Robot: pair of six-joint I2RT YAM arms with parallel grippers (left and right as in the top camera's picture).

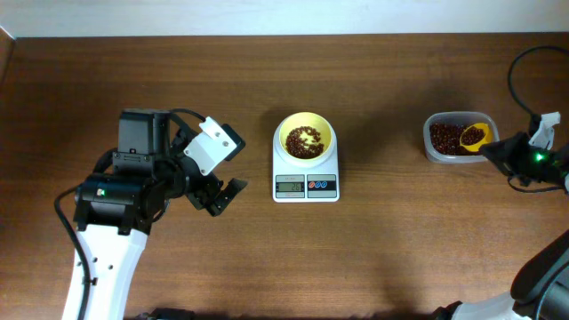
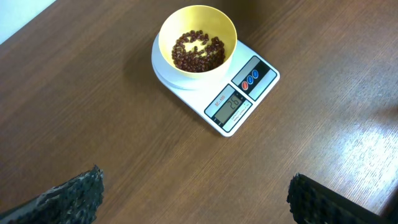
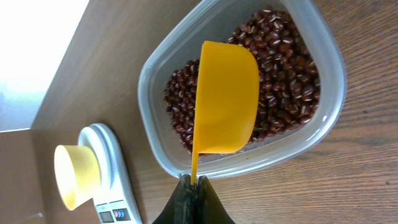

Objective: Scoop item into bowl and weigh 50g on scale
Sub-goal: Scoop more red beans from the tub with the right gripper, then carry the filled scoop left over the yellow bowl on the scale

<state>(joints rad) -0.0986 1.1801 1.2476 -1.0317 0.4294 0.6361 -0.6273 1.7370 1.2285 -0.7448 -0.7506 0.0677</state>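
Note:
The pale yellow bowl (image 1: 305,125) stands on the white scale (image 1: 306,185) at the table's middle, with a thin layer of red-brown beans (image 1: 305,144) in it. In the left wrist view the bowl (image 2: 166,31), its beans (image 2: 198,53) and the scale (image 2: 244,93) show clearly, and the display is lit. My right gripper (image 3: 194,186) is shut on the handle of a yellow scoop (image 3: 225,99), held over the clear tub (image 3: 336,74) of beans (image 3: 286,56). From overhead the scoop (image 1: 475,135) has beans in it. My left gripper (image 2: 199,205) is open and empty, left of the scale.
The clear tub (image 1: 433,142) sits at the right of the table, near the right arm (image 1: 533,160). The left arm's body (image 1: 133,187) takes up the left side. The table's far edge runs along the top of the overhead view.

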